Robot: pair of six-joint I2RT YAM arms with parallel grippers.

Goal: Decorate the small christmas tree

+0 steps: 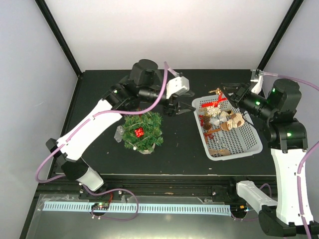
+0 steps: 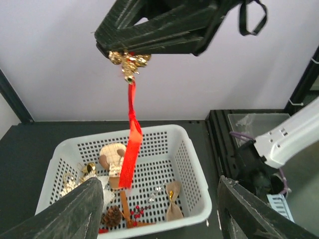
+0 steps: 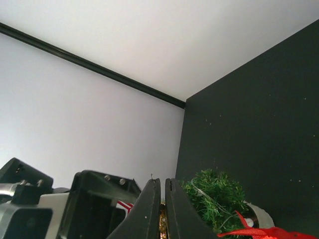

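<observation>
1. Your right end effector (image 2: 128, 50), jaws pressed together, pinches a lumpy gold ornament with a red ribbon (image 2: 130, 144), which dangles over the white mesh basket (image 2: 194, 164) at the right of the overhead frame.
2. Your left end effector (image 2: 159, 209) is spread and empty, facing that ornament from the tree's side. Its fingers (image 2: 82, 209) fill the bottom corners of its own wrist view.
3. The risk: the pinch looks to be on the small gold part alone. A quick swing toward the tree could set the long red ribbon swaying or shake it loose into the basket.
4. A handover could fail if the left closes on the limp ribbon rather than the gold part, or if the two sets of fingers collide.
5. The small christmas tree (image 1: 144, 127) sits left of centre on the dark worktop (image 1: 174, 154), well apart from the basket. It has bushy dark-green needles and one red ornament (image 1: 139, 132) on it. You cannot tell from above whether it stands upright.
</observation>
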